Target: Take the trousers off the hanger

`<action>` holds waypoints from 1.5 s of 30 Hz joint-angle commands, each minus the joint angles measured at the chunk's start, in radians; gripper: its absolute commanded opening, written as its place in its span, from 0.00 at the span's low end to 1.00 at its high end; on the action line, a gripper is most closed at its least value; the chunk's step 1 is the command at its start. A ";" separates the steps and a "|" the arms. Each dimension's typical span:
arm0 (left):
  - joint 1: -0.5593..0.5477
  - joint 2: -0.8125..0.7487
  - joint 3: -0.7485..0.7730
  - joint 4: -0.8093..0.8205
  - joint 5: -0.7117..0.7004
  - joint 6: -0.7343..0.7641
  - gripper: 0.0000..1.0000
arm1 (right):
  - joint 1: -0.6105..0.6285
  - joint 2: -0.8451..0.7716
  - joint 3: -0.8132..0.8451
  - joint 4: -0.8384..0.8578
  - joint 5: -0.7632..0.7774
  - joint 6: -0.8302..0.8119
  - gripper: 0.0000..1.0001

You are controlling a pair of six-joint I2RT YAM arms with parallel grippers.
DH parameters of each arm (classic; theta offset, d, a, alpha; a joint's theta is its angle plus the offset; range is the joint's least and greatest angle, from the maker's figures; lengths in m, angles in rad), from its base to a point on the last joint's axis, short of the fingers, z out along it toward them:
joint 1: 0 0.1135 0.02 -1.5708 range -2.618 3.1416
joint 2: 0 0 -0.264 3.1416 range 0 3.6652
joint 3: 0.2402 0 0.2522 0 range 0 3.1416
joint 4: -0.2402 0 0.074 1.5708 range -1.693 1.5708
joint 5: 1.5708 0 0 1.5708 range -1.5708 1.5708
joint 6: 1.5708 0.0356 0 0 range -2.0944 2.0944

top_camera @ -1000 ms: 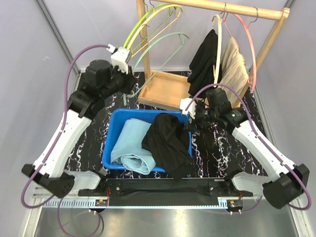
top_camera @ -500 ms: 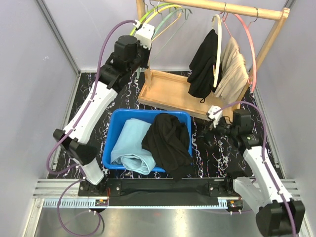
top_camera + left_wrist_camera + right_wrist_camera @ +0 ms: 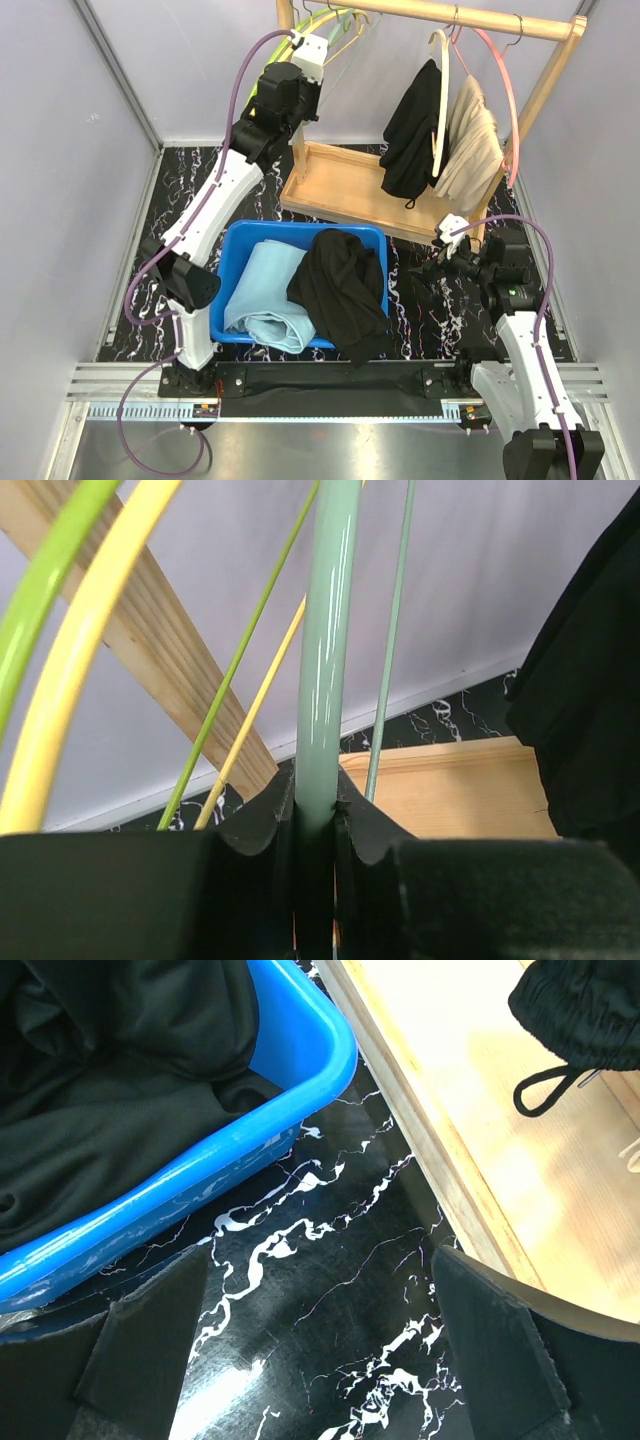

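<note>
Black trousers (image 3: 410, 130) hang on a cream hanger (image 3: 441, 90) and beige trousers (image 3: 470, 140) on a pink hanger (image 3: 500, 85), both on the wooden rail. Light blue trousers (image 3: 265, 295) and black trousers (image 3: 335, 285) lie in the blue bin (image 3: 232, 250). The red trousers are not in view. My left gripper (image 3: 305, 55) is raised at the rail's left end, shut on a pale green hanger (image 3: 325, 680). My right gripper (image 3: 440, 270) is open and empty, low over the table right of the bin (image 3: 200, 1180).
The wooden rack's base tray (image 3: 340, 190) stands behind the bin and shows in the right wrist view (image 3: 500, 1110). Bare green and yellow hangers (image 3: 60, 630) hang beside my left gripper. The hanging black trousers' drawstring (image 3: 545, 1090) dangles over the tray.
My left arm has swung up and to the right, carrying the pale green hanger to the rail. My right arm has drawn back to the right, away from the bin.
</note>
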 commanded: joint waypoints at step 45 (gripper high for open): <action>-0.234 -0.023 0.112 0.116 0.325 -0.780 0.93 | -0.065 -0.051 -0.007 0.054 -0.015 -0.018 1.00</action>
